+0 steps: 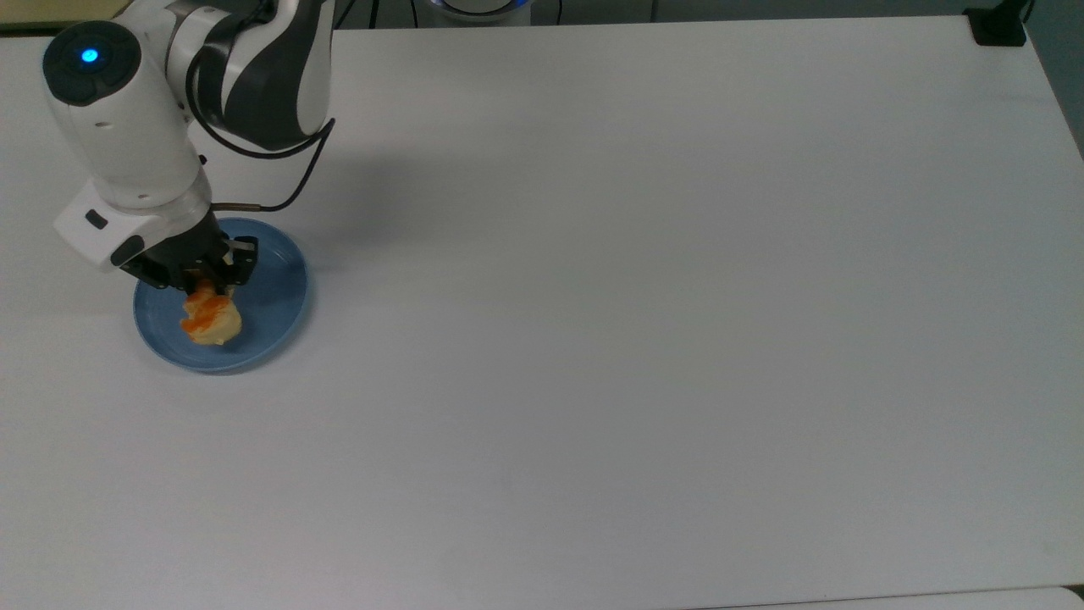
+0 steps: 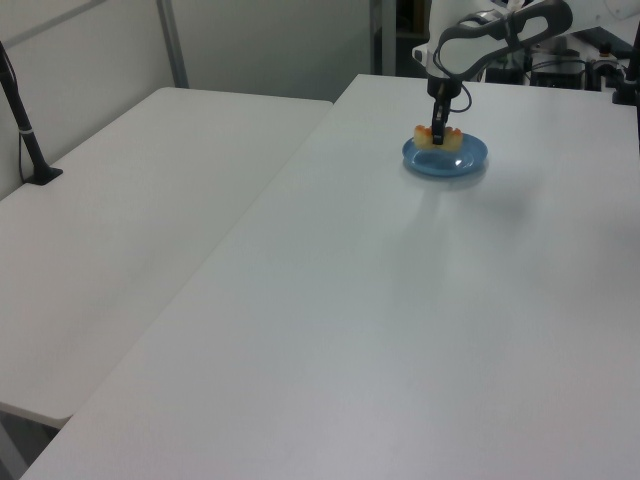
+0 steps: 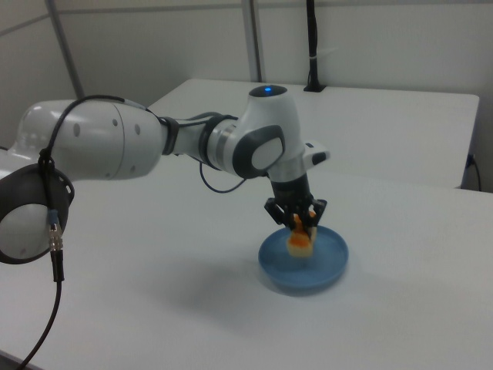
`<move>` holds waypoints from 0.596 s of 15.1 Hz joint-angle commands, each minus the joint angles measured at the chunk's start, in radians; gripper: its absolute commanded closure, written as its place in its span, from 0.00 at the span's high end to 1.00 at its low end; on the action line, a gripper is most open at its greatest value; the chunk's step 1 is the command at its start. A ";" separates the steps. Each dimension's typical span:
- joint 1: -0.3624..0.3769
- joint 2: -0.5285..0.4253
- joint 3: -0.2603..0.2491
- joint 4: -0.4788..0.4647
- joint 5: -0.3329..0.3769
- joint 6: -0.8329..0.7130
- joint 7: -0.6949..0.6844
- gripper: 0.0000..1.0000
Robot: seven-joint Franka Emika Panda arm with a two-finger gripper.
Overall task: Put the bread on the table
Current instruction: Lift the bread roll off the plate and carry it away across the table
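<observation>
Hanging in the claw (image 1: pixel 206 280), the bread (image 1: pixel 210 317) is pinched at its upper end between the two black fingers and sits lifted just above the blue plate (image 1: pixel 271 292), its lower end clear of the dish in the right view. The plate rests on the white worktop (image 1: pixel 644 305) near the top view's left edge, and the white arm (image 3: pixel 154 142) reaches down over it.
</observation>
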 commanded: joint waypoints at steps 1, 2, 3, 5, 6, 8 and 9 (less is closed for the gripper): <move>0.009 -0.077 0.085 -0.020 0.010 -0.081 0.084 0.28; 0.020 -0.088 0.114 -0.020 0.006 -0.102 0.122 0.28; 0.039 -0.094 0.131 -0.020 0.002 -0.119 0.168 0.29; 0.119 -0.093 0.136 -0.021 -0.001 -0.123 0.272 0.29; 0.156 -0.091 0.136 -0.023 -0.002 -0.123 0.321 0.29; 0.228 -0.093 0.136 -0.037 -0.004 -0.124 0.400 0.29; 0.274 -0.093 0.136 -0.037 -0.007 -0.126 0.447 0.29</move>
